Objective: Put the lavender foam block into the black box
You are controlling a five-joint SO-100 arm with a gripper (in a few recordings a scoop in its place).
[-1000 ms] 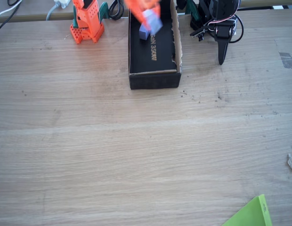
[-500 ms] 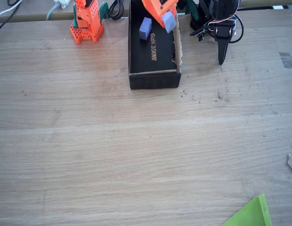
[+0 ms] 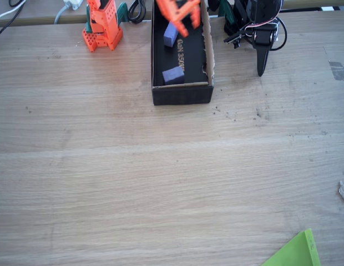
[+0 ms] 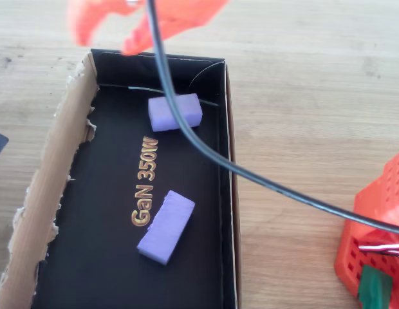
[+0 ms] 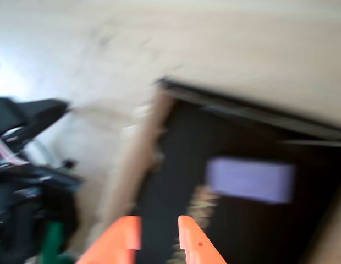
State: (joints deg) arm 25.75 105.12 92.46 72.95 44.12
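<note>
Placement stage, judged all but complete. The lavender foam block (image 3: 173, 75) lies flat on the floor of the black box (image 3: 181, 93), at the box's 6 o'clock end in the fixed view, just beside the end wall. In the overhead view the same block (image 4: 176, 111) sits at the 12 o'clock end, touching nothing but the floor. The slimmer blue-violet block (image 3: 171, 34) rests toward 12 o'clock in the fixed view, well apart from it.

Your gripper (image 3: 182, 19) hangs above the box's 12 o'clock end. Its jaws stand apart and hold nothing, and the wrist view shows a bare gap between the orange fingers (image 5: 195, 242).

Next move, as a judgement: lift straight up and draw back toward the arm base (image 3: 102, 30). Keep clear of the torn cardboard walls so that you do not nudge the box.
</note>
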